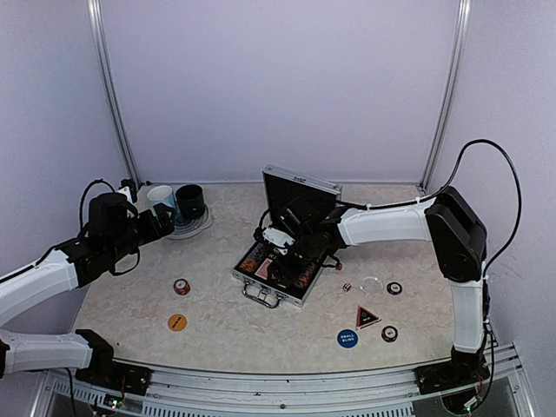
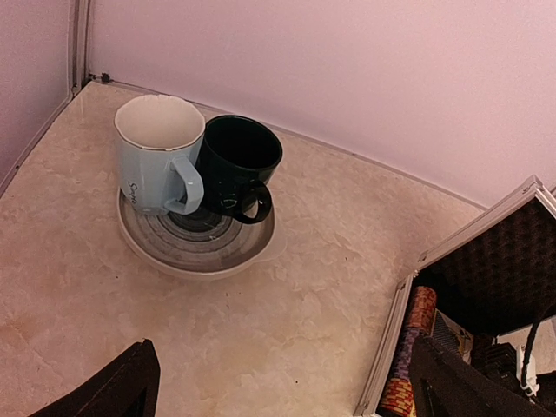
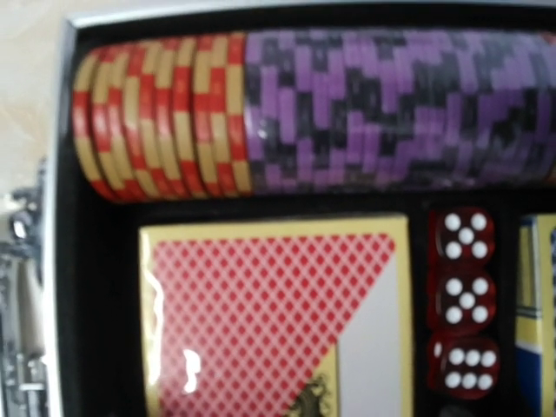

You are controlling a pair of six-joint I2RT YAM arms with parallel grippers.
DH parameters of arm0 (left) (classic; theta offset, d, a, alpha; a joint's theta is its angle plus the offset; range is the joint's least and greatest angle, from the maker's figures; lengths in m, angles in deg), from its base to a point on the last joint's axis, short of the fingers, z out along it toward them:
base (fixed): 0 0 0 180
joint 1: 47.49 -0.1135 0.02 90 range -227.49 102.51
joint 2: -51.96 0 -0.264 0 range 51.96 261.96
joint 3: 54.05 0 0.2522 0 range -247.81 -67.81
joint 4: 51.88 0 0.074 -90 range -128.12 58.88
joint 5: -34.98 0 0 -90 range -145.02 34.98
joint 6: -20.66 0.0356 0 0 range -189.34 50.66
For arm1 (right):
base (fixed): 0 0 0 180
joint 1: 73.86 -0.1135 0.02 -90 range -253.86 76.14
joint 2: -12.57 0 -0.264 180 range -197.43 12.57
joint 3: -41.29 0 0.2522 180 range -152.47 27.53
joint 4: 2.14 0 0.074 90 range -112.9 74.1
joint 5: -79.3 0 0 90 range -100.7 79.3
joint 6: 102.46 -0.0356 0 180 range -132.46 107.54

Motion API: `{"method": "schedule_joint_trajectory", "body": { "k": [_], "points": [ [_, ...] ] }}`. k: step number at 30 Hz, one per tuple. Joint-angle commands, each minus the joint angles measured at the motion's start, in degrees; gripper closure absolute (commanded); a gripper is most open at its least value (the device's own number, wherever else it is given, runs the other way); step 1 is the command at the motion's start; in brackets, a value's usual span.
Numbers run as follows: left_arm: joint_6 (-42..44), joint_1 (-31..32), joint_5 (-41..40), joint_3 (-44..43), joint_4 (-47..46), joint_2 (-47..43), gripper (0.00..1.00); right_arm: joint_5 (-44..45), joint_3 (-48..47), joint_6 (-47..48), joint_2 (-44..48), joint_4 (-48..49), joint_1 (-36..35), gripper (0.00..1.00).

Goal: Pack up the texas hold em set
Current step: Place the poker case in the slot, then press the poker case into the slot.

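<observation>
I'm holding my L gripper (image 1: 165, 222) near the mugs (image 2: 161, 161), jaws wide apart. R gripper (image 1: 276, 239) is hanging low over the open case (image 1: 300, 182), mid-table; can't tell its jaws. Chips (image 3: 347, 113), red deck (image 3: 269, 321) and dice (image 3: 460, 295) are sitting inside; buttons (image 1: 347, 339) and triangle (image 1: 367, 317) are lying outside.

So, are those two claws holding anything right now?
Left gripper: open, empty.
Right gripper: over the open silver aluminium case; cannot tell.
</observation>
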Motion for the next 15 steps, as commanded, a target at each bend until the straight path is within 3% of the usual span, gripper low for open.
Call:
{"method": "schedule_joint_trajectory", "body": {
  "k": [1,15],
  "points": [
    [0.6,0.3,-0.6,-1.2,-1.3,0.2,0.01,-2.9,-1.1,-0.1,3.2,0.5,-0.5,0.24],
    [0.8,0.3,-0.8,-1.0,-1.3,-0.3,0.01,-3.1,-2.2,-0.5,-0.4,2.5,0.5,0.57]
  ]
}}
